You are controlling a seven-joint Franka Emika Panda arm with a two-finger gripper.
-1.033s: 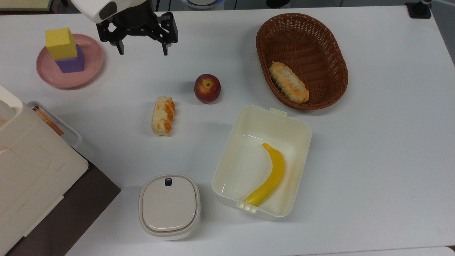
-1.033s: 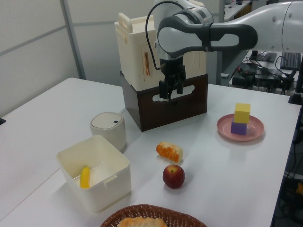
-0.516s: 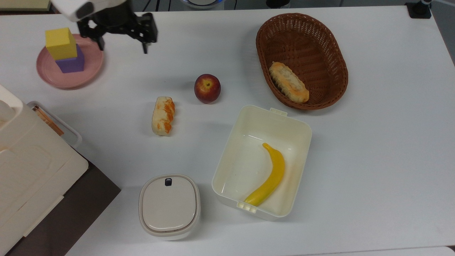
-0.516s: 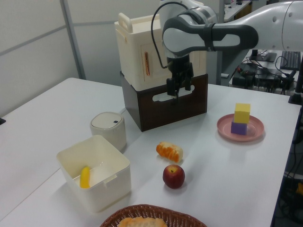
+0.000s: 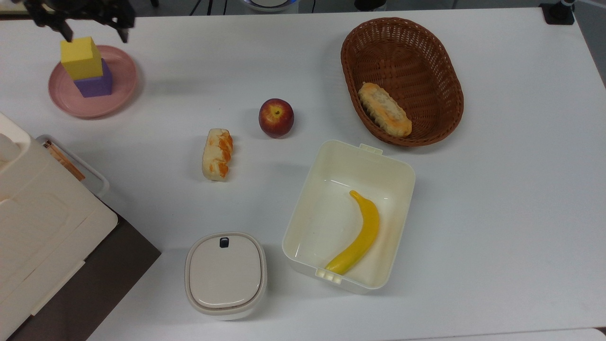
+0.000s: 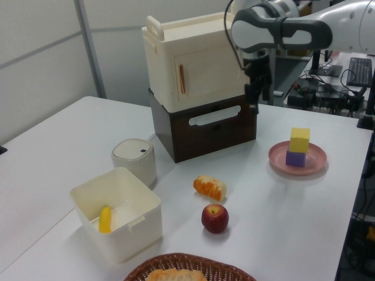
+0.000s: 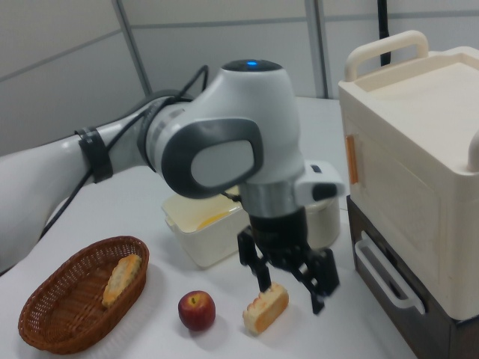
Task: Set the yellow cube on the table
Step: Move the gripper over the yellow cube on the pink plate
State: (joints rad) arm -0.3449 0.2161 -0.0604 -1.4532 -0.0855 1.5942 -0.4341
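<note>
Top view: the yellow cube (image 5: 81, 58) sits stacked on a purple cube (image 5: 95, 83) on a pink plate (image 5: 119, 94), near the bench (image 5: 497, 189) corner. The gripper (image 5: 93, 29) is moving toward it, still well above and off to the side, fingers spread wide, holding nothing. The cube looks rigid, light and matte, so likely not slippery; its flat opposite side faces offer the best hold, taken high enough to leave the purple block undisturbed
</note>
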